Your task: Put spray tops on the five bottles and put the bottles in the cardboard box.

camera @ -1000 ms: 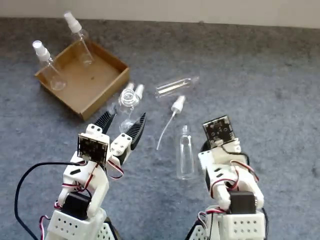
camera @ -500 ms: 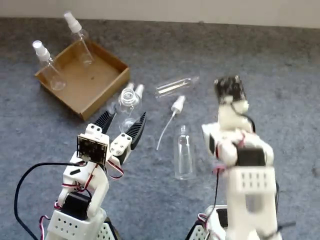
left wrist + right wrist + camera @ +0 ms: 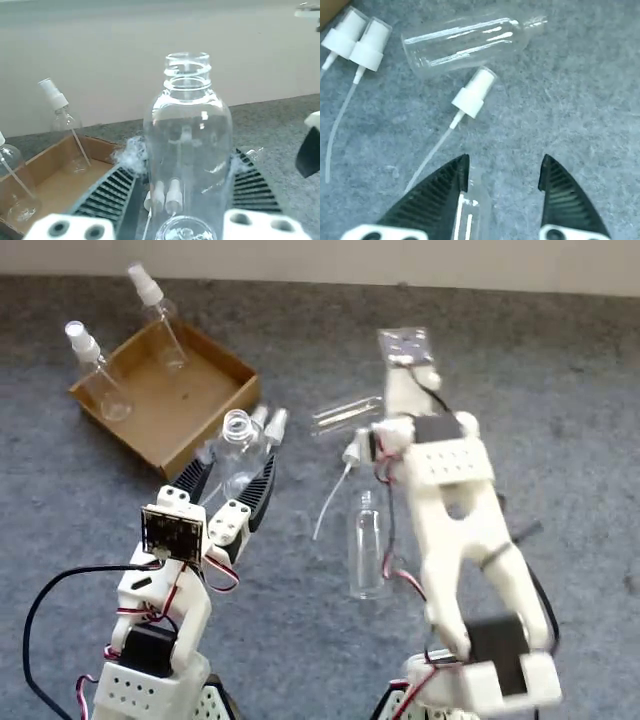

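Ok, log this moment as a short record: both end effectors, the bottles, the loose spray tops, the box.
left end effector: shut on uncapped bottle, held upright
right end effector: open, above single spray top
cardboard box: holds near capped bottle and far capped bottle
carpet: far lying bottle and near lying bottle, both uncapped; paired spray tops side by side
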Robot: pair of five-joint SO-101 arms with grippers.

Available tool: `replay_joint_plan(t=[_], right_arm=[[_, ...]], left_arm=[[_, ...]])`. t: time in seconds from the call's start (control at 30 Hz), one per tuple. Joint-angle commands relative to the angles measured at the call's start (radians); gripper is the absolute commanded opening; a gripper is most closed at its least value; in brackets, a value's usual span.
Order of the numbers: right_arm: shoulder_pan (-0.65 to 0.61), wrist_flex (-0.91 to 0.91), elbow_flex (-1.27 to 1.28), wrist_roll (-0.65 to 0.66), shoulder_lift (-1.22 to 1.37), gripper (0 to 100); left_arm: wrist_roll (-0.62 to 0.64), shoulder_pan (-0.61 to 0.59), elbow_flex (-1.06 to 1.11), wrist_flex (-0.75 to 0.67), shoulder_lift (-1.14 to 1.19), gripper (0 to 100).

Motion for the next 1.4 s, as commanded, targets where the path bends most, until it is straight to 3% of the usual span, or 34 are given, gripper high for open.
replay_joint_plan(t=[0.0, 0.27, 0.6, 0.87, 1.07, 1.37], right_arm=[[-0.038, 0.004, -0.232, -0.163, 0.179, 21.7], [-0.041, 0.005, -0.498, -0.310, 0.524, 21.7], [-0.041, 0.004, -0.664, -0.341, 0.791, 21.7], [-0.035, 0.005, -0.708, -0.341, 0.845, 20.6], [-0.013, 0.008, -0.700, -0.334, 0.840, 7.4], [0.028, 0.243, -0.779, -0.330, 0.839, 7.0]], left_arm=[[0.011, -0.015, -0.007, -0.020, -0.012, 12], [0.009, -0.015, -0.007, -0.020, -0.012, 12], [0.006, -0.008, -0.007, -0.018, -0.012, 12], [0.006, -0.008, 0.002, -0.018, -0.012, 12], [0.006, -0.007, 0.030, -0.023, -0.012, 12], [0.006, 0.065, 0.041, -0.023, -0.012, 12]])
